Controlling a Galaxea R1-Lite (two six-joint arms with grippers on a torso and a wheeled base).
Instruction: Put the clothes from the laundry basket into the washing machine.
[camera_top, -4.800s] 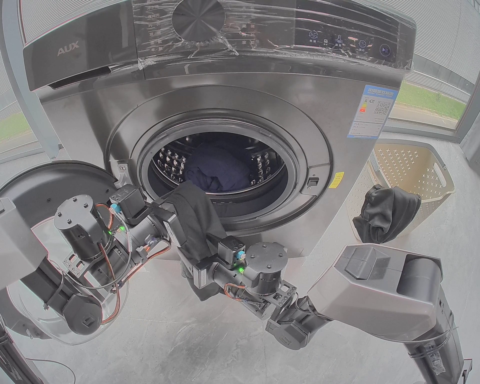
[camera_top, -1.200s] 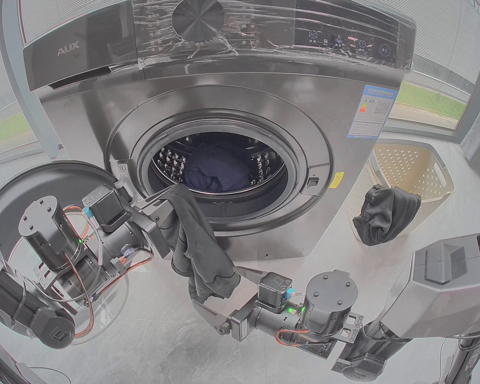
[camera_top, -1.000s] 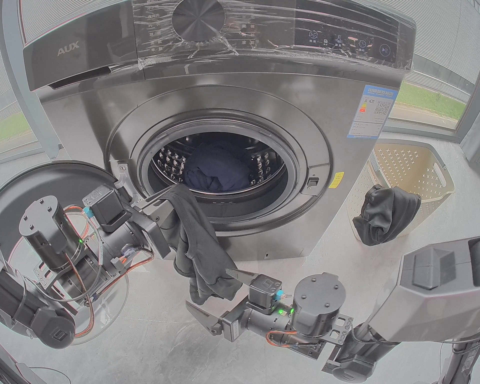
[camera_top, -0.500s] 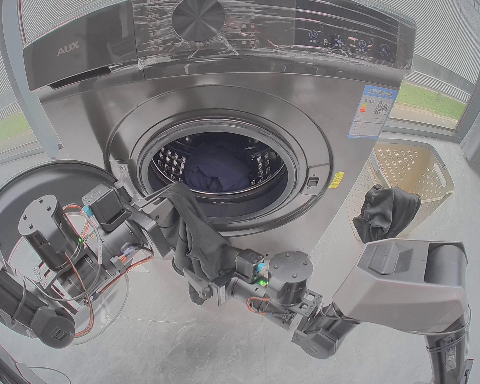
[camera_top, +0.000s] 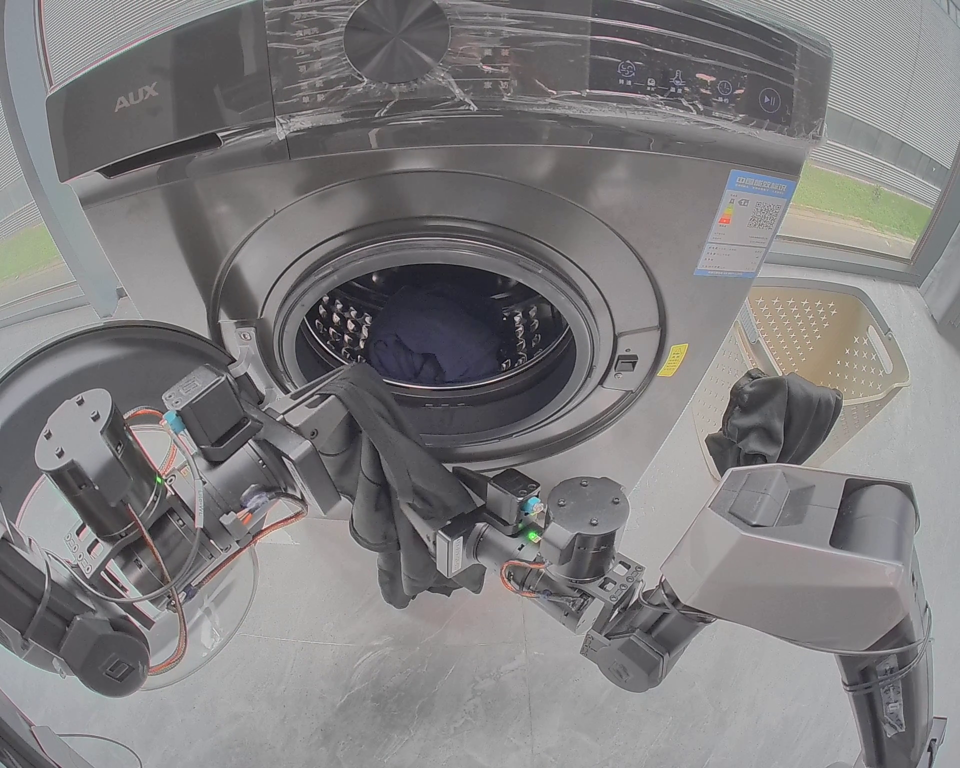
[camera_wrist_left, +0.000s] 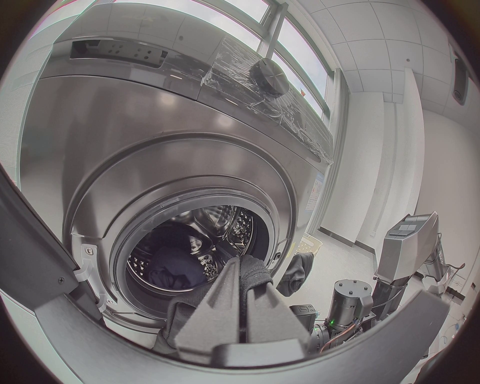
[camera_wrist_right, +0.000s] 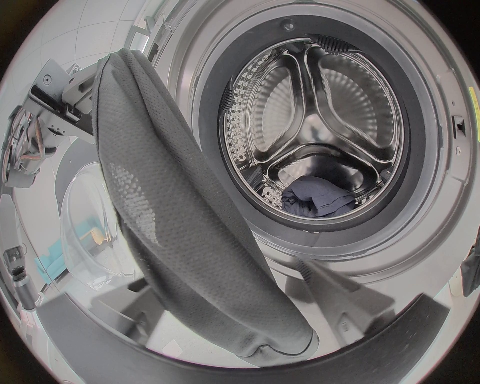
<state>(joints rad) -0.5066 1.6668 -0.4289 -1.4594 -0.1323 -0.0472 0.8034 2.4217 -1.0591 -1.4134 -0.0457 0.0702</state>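
The washing machine stands in front with its drum open; a dark blue garment lies inside. My left gripper is just below the drum's rim, shut on the top of a dark grey garment that hangs toward the floor. In the left wrist view the fingers are pressed together on the cloth. My right gripper is at the garment's lower part. In the right wrist view its fingers stand apart with the grey garment between them.
The round door is swung open at the left, behind my left arm. A beige laundry basket stands to the right of the machine, with a black garment draped over its near rim. Grey floor lies below.
My right gripper has moved a little at about the same height, by the lower part of the hanging grey garment. The left gripper has risen a little with the cloth.
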